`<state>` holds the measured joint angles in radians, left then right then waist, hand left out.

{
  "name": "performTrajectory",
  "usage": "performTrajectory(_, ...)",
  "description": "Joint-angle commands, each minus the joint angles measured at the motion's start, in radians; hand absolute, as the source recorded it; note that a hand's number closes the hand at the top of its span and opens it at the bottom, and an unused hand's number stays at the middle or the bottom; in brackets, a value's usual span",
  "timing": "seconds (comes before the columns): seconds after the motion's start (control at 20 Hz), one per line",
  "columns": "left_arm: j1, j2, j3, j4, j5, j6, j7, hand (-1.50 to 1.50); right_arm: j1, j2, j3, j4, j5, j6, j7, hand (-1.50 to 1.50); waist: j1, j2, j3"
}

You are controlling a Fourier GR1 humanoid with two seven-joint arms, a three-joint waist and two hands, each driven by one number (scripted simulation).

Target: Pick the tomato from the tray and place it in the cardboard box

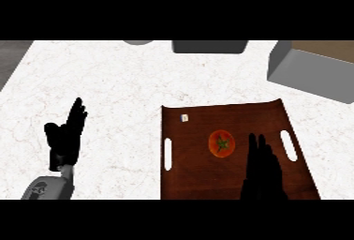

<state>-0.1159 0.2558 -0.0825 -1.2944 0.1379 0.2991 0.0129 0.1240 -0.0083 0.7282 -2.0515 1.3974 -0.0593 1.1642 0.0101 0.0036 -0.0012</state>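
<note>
A red tomato with a green stem star lies near the middle of the brown tray; the cardboard box stands well apart, beyond the tray's far right corner.

I see the desk as white marble-like stone with faint veins, smooth and matt. The tray looks like dark reddish-brown wood with a slight sheen. The tomato has smooth orange-red skin. Both hands look matt black.
</note>
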Motion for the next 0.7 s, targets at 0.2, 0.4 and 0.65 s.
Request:
performTrajectory(0.2,0.057,0.005,0.017,-0.032,0.010,-0.025,-0.022,0.00,-0.153,0.008,-0.037,0.107,-0.081,0.017,0.255,-1.50,0.001,-0.003,0.001)
performTrajectory(0.4,0.002,-0.012,0.003,-0.029,-0.012,0.000,0.028,0.00,-0.170,0.008,-0.033,0.158,-0.101,0.004,0.286,-1.50,-0.005,-0.003,0.001)
performTrajectory(0.65,0.023,-0.006,0.004,-0.034,-0.017,-0.013,0.022,0.00,-0.249,0.008,-0.045,0.234,-0.125,-0.042,0.323,-1.50,0.003,-0.002,0.001)
